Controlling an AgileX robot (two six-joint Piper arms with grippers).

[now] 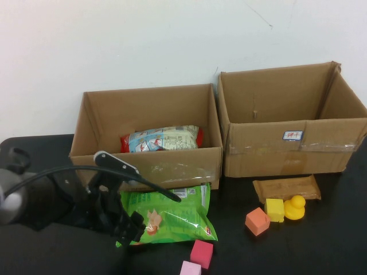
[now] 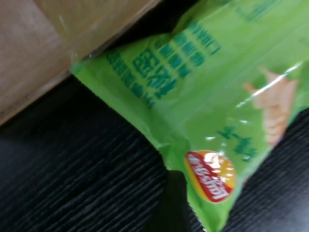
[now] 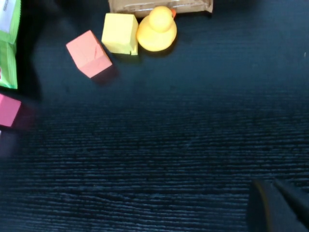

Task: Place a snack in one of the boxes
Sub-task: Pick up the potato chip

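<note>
A green chip bag [image 1: 169,215] lies flat on the black table in front of the left box [image 1: 97,123]. My left gripper [image 1: 131,226] is low at the bag's near left corner and stands open. In the left wrist view the bag [image 2: 207,96] fills about half the frame, with one dark finger [image 2: 173,205] beside its corner. Inside the left box lies a blue-and-white snack bag [image 1: 163,138]. The right box [image 1: 258,146] shows nothing inside. My right gripper [image 3: 277,208] hovers shut over bare table, out of the high view.
A brown snack bar [image 1: 287,188] lies before the right box. Near it sit a yellow cube [image 1: 274,209], a yellow duck [image 1: 295,207] and an orange cube [image 1: 257,221]. Two pink cubes [image 1: 202,253] lie at the table's front edge.
</note>
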